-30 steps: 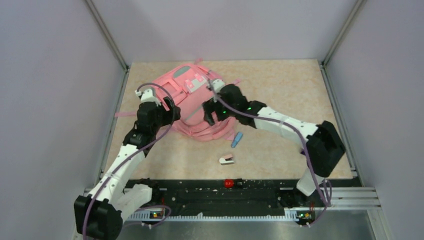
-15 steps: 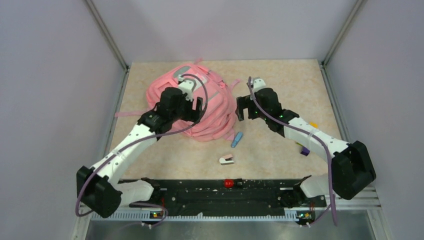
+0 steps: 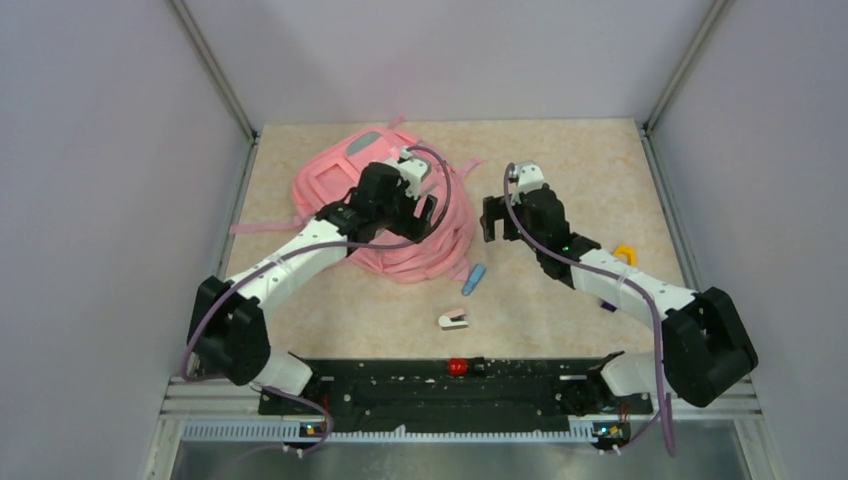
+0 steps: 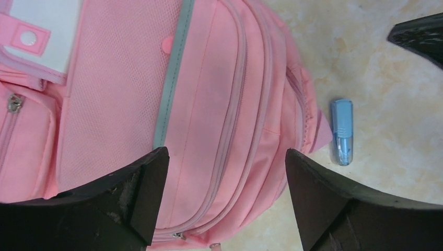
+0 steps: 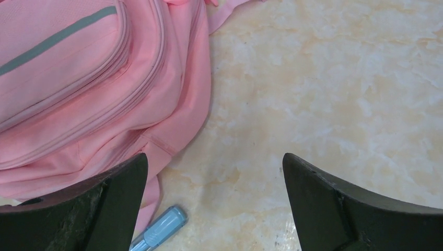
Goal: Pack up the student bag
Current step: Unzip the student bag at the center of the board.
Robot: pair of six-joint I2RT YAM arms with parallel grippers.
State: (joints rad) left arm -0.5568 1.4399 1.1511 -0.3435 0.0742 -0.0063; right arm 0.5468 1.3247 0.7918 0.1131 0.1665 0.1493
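Note:
The student bag (image 3: 335, 190) is a large pink backpack lying flat at the back left of the table, its zips shut in the left wrist view. My left gripper (image 3: 425, 208) hovers open over the bag's right half; in its wrist view the jaws (image 4: 224, 157) stand wide above the zipped front panel (image 4: 209, 94), holding nothing. My right gripper (image 3: 497, 218) hangs open just right of the bag, above bare table (image 5: 214, 159), with the bag's edge (image 5: 78, 94) to its left. A light blue pen (image 3: 474, 278) lies by the bag's lower right corner.
A small white and pink object (image 3: 453, 320) lies in front of the pen. A yellow item (image 3: 626, 252) and a purple item (image 3: 607, 303) sit beside the right forearm. Metal rails and grey walls close in the table on the left, right and back.
My left arm swung from the bag's left side across to its right half. My right arm drew back off the bag to the right, and its jaws widened.

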